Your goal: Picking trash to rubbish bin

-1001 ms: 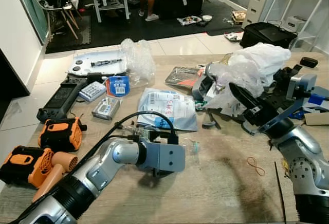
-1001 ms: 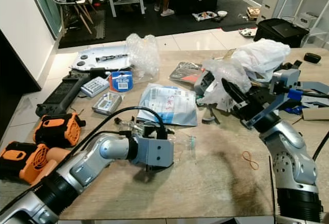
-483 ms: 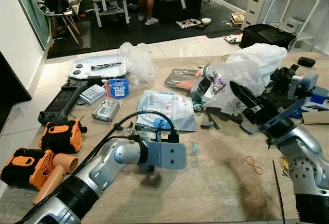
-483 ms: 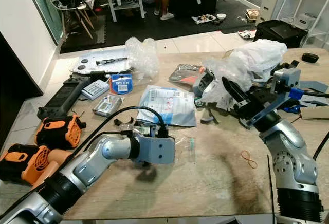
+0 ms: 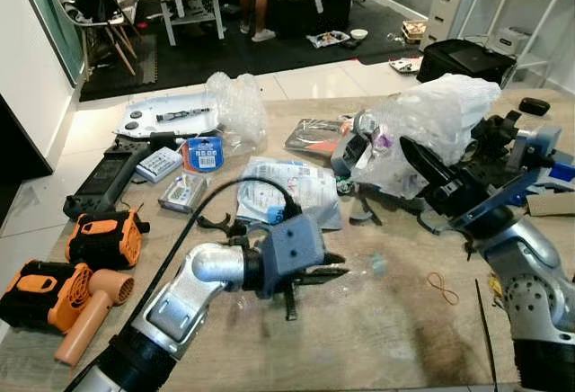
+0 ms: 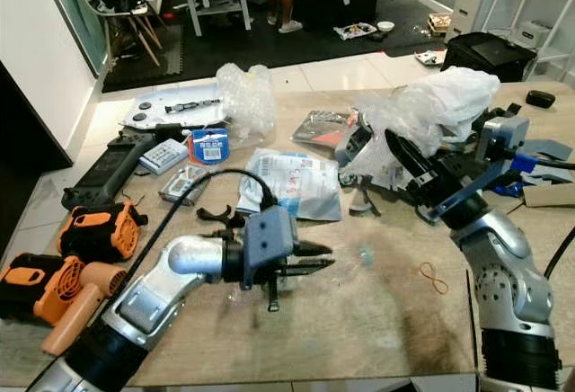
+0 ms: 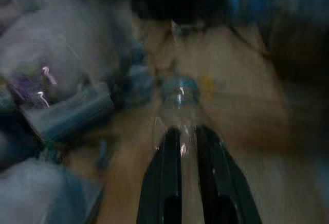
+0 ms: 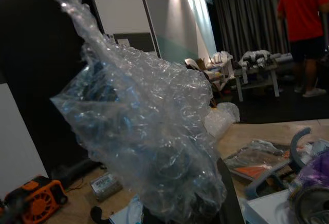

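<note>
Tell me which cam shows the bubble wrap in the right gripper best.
Right wrist view: the crumpled bubble wrap sits close up, its bubbles plain, rising from the right gripper. The eye views show it from afar as a clear mass above the black fingers. The left wrist view is blurred, grey at one side.

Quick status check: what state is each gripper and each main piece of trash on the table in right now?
left gripper: low over the table, fingers nearly together around a clear plastic bottle.
clear plastic bottle: held off the table, blue cap pointing away from the gripper.
right gripper: raised, shut on bubble wrap.
bubble wrap: crumpled, held off the table.
grey mailer bag: lying flat.
rubber band: loose on the table.
</note>
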Available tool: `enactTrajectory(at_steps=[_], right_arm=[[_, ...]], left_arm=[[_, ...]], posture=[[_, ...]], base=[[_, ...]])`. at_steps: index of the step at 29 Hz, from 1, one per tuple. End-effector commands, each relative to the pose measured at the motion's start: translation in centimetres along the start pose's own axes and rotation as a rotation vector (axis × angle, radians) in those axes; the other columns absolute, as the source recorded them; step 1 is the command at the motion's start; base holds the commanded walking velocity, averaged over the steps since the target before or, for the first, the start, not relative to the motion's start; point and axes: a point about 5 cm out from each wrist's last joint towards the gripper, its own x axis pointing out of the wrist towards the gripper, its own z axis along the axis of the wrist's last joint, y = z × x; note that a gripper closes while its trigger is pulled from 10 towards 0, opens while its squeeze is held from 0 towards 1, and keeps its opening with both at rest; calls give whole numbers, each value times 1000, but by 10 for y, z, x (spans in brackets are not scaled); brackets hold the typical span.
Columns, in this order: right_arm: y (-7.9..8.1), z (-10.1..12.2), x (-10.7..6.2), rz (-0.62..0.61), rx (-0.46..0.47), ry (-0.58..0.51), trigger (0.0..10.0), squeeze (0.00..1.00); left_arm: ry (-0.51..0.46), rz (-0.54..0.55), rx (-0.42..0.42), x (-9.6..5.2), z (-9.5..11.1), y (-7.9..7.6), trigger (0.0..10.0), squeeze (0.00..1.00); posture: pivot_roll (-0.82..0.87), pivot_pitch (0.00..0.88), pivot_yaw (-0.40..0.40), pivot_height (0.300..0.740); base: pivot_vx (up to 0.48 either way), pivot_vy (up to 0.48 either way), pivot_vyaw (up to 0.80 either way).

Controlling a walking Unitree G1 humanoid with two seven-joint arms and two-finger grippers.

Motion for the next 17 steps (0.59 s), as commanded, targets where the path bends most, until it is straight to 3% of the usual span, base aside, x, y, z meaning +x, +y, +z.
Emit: enactTrajectory(at_steps=[1,2,4,5,6,7,8,14,17], right_arm=[[3,1,0,16,18,-17,1490,0],[5,1,2,22,31,-27,2039,0],[6,0,3,26,41,-32,2235,0],[7,0,4,31,52,-39,3647,0],[9,0,5,38,67,-48,7569,0],[10,-1,5,42,77,-53,7569,0],[12,-1,6,54,95,-63,10000,0],[24,-8,13,88,204,-114,10000,0],[26,-12,15,88,215,-109,10000,0]], left_arm=[[-95,12,-47,-4,11,1,10000,0],[-181,44,-96,-8,20,5,10000,0],[-226,64,-132,-9,24,7,10000,0],[-264,89,-164,-11,26,9,10000,0],[-295,113,-192,-12,28,12,10000,0],[-309,124,-211,-13,28,12,10000,0],[-325,145,-232,-14,28,14,10000,0],[-377,257,-369,-17,17,16,10000,0],[-389,266,-397,-17,16,13,10000,0]], posture=[[-163,177,70,740],[-161,177,69,740],[-161,178,68,740],[-161,178,68,740],[-160,178,66,740],[-160,178,66,740],[-159,178,64,740],[-153,170,57,740],[-150,168,56,740]], base=[[0,0,0],[0,0,0],[0,0,0],[0,0,0],[0,0,0],[0,0,0],[0,0,0],[0,0,0],[0,0,0]])
